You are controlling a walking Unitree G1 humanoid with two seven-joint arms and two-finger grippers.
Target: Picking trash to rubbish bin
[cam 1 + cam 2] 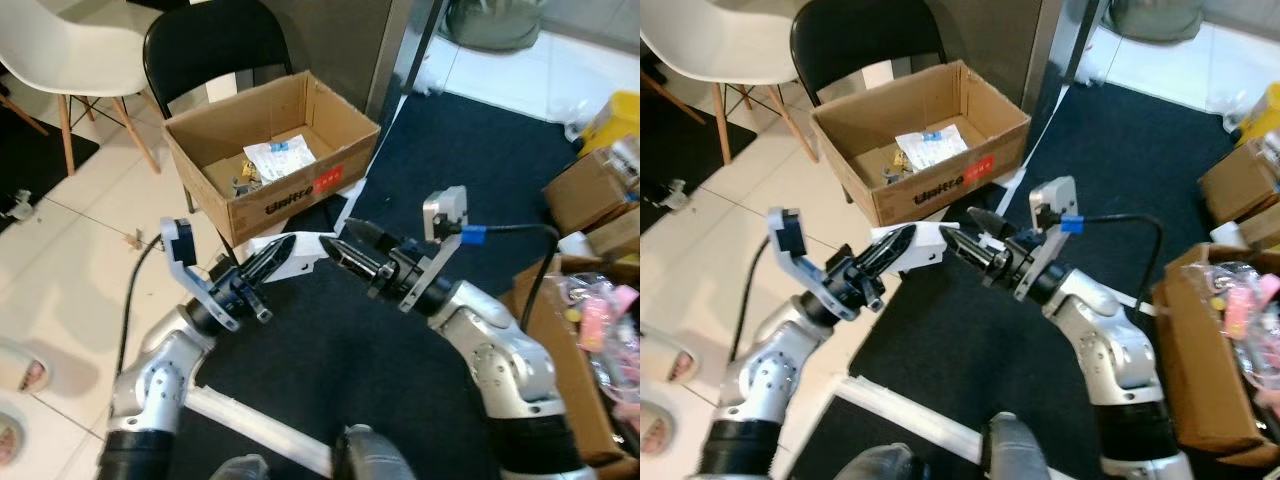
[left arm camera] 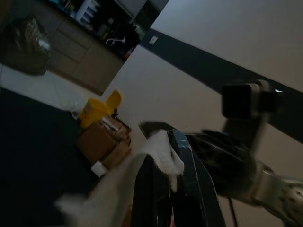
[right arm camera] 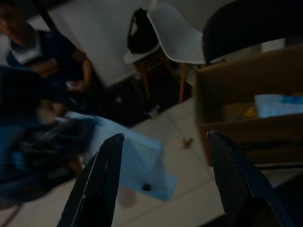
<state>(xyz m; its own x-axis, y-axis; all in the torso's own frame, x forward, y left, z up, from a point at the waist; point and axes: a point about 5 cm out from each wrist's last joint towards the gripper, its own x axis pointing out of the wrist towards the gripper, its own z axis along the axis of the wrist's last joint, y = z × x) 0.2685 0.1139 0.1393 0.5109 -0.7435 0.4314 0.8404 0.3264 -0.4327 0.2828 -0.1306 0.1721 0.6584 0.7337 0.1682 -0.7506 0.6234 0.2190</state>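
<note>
Left eye view: your left gripper [image 1: 283,252] pinches white paper scrap [image 1: 300,262], fingers closed on it, held above edge where dark carpet [image 1: 470,170] meets white tile floor [image 1: 70,240]. Your right gripper [image 1: 347,246] faces it from 3 o'clock, fingers spread wide, tips just beside scrap. Open cardboard box [image 1: 335,125] with paper trash inside sits at 12 o'clock, near both grippers. Behind box you see black chair [image 1: 215,40]; white chair [image 1: 70,50] at 10 o'clock. More cartons [image 1: 585,190] at 3 o'clock.
</note>
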